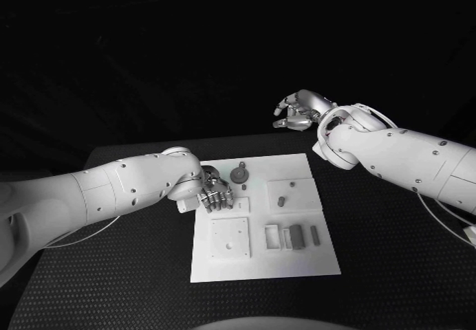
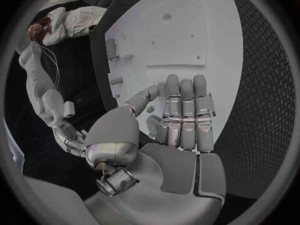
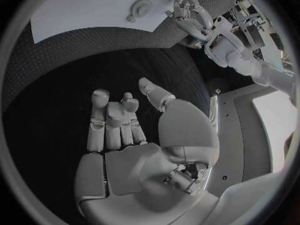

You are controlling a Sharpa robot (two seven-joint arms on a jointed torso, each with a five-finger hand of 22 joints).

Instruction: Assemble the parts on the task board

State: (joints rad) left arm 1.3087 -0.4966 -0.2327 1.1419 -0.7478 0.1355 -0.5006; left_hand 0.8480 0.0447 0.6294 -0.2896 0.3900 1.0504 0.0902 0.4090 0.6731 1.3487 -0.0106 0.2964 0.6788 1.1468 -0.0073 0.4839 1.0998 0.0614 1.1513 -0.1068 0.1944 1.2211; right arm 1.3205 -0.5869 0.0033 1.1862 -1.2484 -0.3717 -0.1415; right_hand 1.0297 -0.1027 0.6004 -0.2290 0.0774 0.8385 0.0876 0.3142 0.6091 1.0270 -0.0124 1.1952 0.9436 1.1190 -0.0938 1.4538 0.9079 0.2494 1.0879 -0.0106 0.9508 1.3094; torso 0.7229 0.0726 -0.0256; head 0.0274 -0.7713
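Observation:
The white task board (image 1: 263, 258) lies in the middle of the black table. Grey parts sit on it: a round piece (image 1: 241, 173) near the far edge, a small peg (image 1: 282, 201) in a raised block, and two bars (image 1: 305, 236) beside a frame on the right. My left hand (image 1: 213, 194) hovers over the board's left edge with fingers (image 2: 181, 105) straight and side by side, holding nothing. My right hand (image 1: 298, 110) is raised beyond the table's far edge, away from the board; its fingers (image 3: 112, 120) are loosely bent, thumb apart, palm empty.
A square plate (image 1: 229, 238) with holes sits on the board's near left part. Black table surface (image 1: 109, 289) surrounds the board on all sides. From the right wrist, the board (image 3: 81, 10) and my left hand (image 3: 190, 10) appear far off.

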